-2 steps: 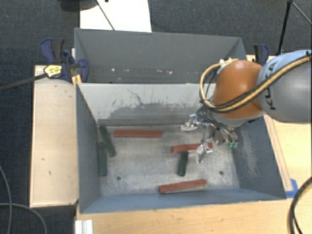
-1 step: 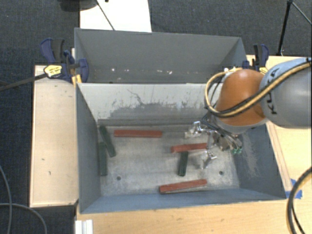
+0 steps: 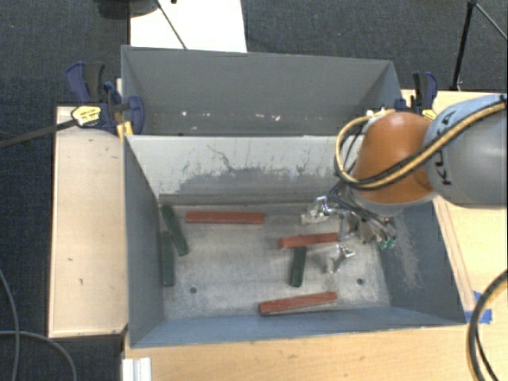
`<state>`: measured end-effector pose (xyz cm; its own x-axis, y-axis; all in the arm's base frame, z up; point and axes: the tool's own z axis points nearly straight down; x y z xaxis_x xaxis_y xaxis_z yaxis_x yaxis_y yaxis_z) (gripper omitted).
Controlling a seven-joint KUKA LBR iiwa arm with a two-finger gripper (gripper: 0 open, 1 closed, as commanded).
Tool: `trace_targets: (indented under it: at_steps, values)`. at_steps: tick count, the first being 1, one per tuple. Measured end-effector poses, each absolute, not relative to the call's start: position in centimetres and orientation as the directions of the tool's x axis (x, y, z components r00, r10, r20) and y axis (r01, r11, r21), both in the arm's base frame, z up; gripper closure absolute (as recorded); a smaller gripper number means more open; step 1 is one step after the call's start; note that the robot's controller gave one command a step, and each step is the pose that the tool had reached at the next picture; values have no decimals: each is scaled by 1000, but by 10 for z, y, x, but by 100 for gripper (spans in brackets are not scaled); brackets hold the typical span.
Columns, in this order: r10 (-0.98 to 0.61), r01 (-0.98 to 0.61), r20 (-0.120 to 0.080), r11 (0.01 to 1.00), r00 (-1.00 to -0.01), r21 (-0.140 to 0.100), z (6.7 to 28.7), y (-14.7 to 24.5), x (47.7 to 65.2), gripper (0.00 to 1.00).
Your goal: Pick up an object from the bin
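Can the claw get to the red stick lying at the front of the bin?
Probably yes. The red stick lies flat with nothing on top of it or touching it, and the claw hangs close by, just behind it.

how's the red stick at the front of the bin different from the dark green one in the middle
The red stick is reddish brown and longer; the green stick is dark and shorter. The red stick lies across the bin, the green stick runs front to back. Both are slim straight bars lying flat on the bin's floor.
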<state>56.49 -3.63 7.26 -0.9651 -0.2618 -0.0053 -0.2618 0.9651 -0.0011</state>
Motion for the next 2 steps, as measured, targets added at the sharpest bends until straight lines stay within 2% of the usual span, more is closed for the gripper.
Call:
trace_targets:
  at_steps: [1, 2]
  values:
    - [-243, -243, -2, 970, -970, 1, 77, -31, 562, 0]
    - [-258, -258, -12, 966, -966, -3, 76, -36, 568, 100]
